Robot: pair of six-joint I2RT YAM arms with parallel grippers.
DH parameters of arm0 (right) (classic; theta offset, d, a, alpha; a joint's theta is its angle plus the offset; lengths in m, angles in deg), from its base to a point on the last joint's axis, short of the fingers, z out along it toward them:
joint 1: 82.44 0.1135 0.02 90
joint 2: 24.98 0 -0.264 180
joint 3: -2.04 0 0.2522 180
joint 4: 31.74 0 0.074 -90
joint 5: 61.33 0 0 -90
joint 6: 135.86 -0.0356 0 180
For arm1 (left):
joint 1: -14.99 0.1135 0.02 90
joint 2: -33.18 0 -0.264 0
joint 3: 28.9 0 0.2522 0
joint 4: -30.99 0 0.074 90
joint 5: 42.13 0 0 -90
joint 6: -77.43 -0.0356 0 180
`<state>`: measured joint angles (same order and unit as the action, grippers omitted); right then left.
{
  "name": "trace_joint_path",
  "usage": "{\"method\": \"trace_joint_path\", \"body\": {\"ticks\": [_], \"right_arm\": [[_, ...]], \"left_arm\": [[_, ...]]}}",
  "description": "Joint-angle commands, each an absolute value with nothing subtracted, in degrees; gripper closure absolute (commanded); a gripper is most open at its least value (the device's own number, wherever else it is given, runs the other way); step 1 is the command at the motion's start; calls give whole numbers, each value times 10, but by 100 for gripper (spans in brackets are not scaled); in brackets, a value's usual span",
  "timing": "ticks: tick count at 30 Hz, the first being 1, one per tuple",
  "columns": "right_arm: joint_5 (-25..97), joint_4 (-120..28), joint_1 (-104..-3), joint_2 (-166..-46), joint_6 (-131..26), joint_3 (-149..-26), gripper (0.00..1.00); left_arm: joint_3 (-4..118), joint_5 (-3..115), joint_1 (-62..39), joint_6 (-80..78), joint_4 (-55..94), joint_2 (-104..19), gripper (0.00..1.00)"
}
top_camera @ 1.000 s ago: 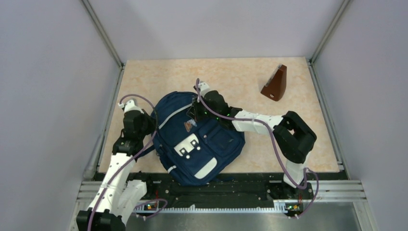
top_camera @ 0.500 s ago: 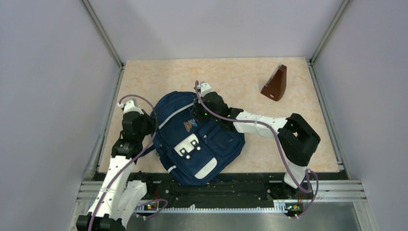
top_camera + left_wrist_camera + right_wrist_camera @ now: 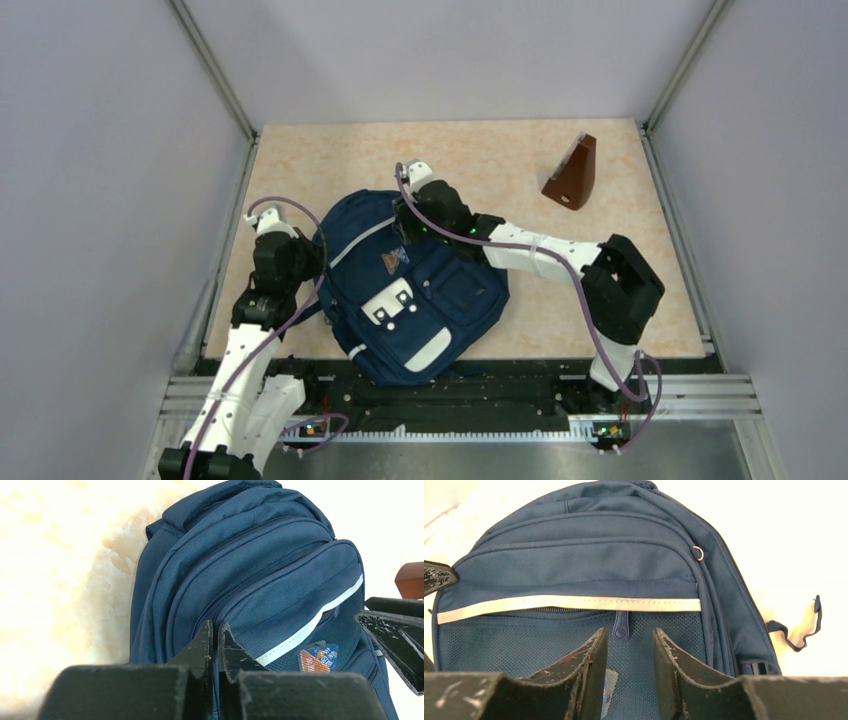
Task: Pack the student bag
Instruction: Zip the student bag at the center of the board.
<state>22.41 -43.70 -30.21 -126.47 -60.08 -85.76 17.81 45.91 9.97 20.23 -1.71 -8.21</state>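
Letting go with the right gripper (image 3: pixel 630 634) now: parting its jaws from shut to partway open, holding nothing, straddling the small zip pull (image 3: pixel 620 625) just under the pale stripe and nudging slightly toward the far left. Keeping the left gripper (image 3: pixel 215 632) pinched shut against the left flank of the student bag (image 3: pixel 420 290), with no telling whether fabric is caught. Leaving the bag lying front-up on the table (image 3: pixel 480 160) between both arms. Probably finishing a tug on that zip or resetting for another; still leaving the brown wedge (image 3: pixel 572 175) well apart, far right.
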Motion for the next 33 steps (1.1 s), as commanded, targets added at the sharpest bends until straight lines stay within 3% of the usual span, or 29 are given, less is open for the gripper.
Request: {"method": "trace_joint_path", "body": {"ticks": [1,16,20,25,33], "right_arm": [[231,-446,-299,-1291,-571,-905,61],[223,-489,-285,-1357,-537,-960,60],[187,-510,-281,-1377,-529,-984,71],[169,-518,-281,-1380,-534,-985,100],[231,-508,-281,-1350,-547,-967,100]], "left_arm": [[192,472,99,199,-6,-78,100],[196,475,99,200,-4,-84,100],[195,476,99,201,-3,-84,100],[195,476,99,200,-2,-84,100],[197,475,99,201,-2,-83,100]]}}
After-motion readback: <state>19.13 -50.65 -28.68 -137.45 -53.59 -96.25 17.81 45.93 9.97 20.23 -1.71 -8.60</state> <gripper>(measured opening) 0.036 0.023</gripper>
